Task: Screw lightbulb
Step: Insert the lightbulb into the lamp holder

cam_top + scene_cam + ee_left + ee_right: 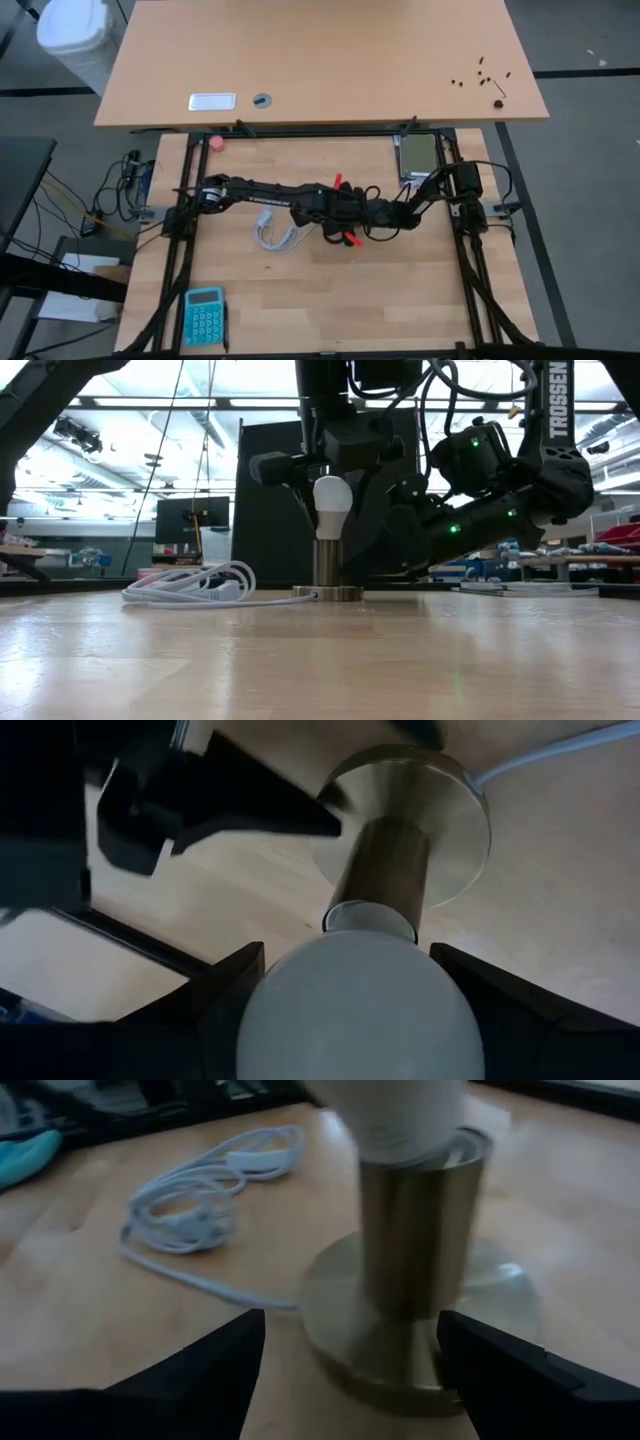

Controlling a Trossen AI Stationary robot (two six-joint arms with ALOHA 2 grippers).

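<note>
Lightbulb between left hand fingers, seated atop socket

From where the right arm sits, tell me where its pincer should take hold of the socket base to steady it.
Grip the upright brass stem just above the round foot, coming in level from the side. The right pincer is still short of it, open. The lightbulb sits on top, held by the left pincer, so stay low.

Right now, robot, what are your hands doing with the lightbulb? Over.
Left gripper shut on lightbulb, seated atop brass socket. Right gripper open, not yet around socket base. White cord beside it, not in the way.
</note>
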